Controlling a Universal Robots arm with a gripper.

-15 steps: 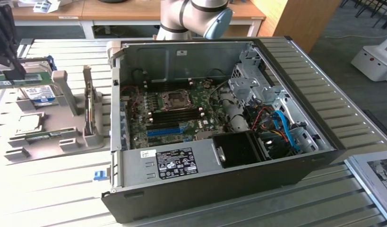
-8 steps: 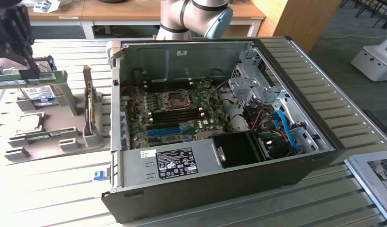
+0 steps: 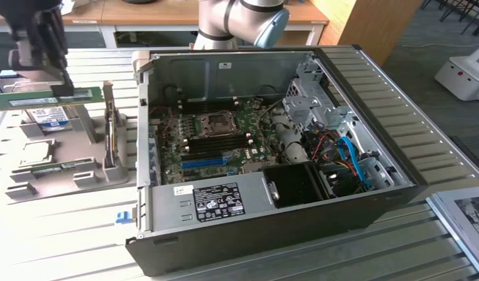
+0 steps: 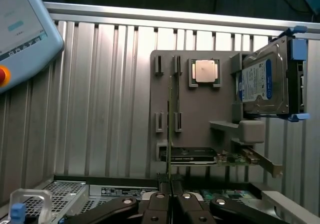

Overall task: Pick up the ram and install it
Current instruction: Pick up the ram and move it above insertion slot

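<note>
The ram [image 3: 36, 100] is a slim green stick with a white sticker. It hangs level above the grey parts holder [image 3: 68, 170] at the exterior view's left. My gripper [image 3: 64, 91] is shut on its end nearest the computer. In the wrist view the ram [image 4: 170, 129] shows edge-on as a thin strip running out from between the closed fingertips of the gripper [image 4: 170, 189]. The open computer case [image 3: 364, 216] lies to the exterior view's right, its motherboard [image 3: 216, 137] exposed with dark memory slots beside the processor socket.
The holder carries a processor [image 4: 205, 71], a hard drive with a blue label [image 4: 262, 83] and an expansion card [image 4: 192, 155]; another card [image 3: 110, 134] stands upright. A teach pendant [image 4: 20, 28] lies on the slatted table [image 3: 68, 246]. A blue slot [image 3: 204, 161] is on the motherboard.
</note>
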